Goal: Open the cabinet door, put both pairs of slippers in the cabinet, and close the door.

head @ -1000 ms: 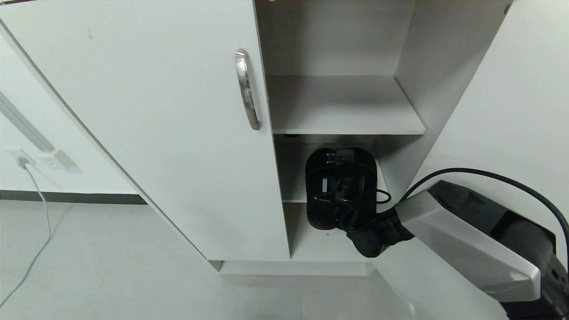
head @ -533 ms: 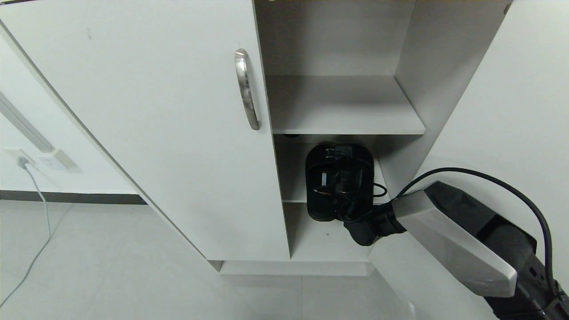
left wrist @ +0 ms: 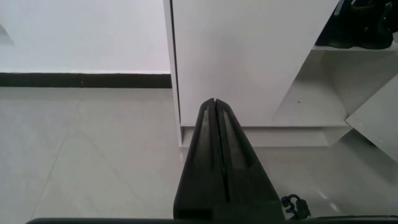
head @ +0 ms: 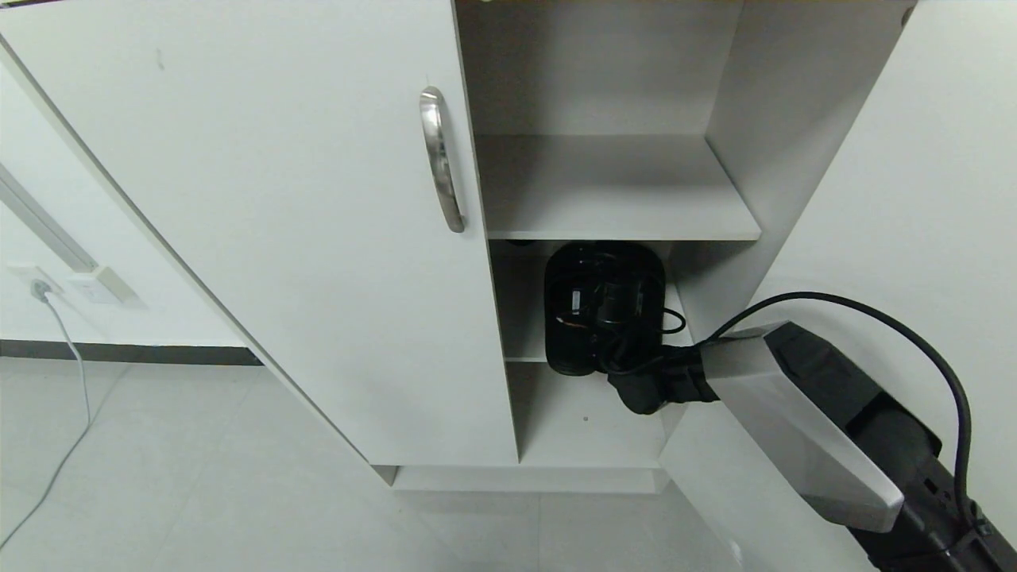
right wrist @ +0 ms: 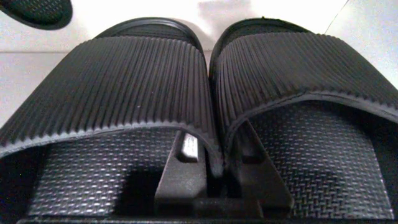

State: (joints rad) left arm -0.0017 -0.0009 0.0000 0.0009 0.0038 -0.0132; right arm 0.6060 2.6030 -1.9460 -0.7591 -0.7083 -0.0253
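- Black ribbed slippers (head: pixel 592 306), one pair side by side, sit in your right hand (right wrist: pixel 216 163) inside the cabinet (head: pixel 763 119), in the compartment under the upper shelf (head: pixel 620 191).
- Their heels reach out over the front edge of the lower shelf (head: pixel 524 349). You cannot tell whether the soles touch it.
- Your right hand is pinched nearly closed. Its fingers (right wrist: pixel 186 152) go in under the straps, one into each slipper, and clamp the two inner side walls together between them.
- On your right, the right door (head: pixel 914 199) stands swung open, and your right arm comes in past it.
- On your left, the left door (head: pixel 278 199) is closed, with its metal handle (head: pixel 439 159) upright near the inner edge.
- Your left hand (left wrist: pixel 214 107) hangs low above the floor (left wrist: pixel 81 155), well apart from the slippers, pointing at the cabinet's base. Its fingers are pressed together with nothing between them.
- In the right wrist view a dark textured thing (right wrist: pixel 34 11) lies just past the toe of one slipper. Too little of it shows for you to tell what it is.
- Left of the cabinet, a wall socket (head: pixel 36 287) carries a grey cable (head: pixel 75 373) down to the floor.
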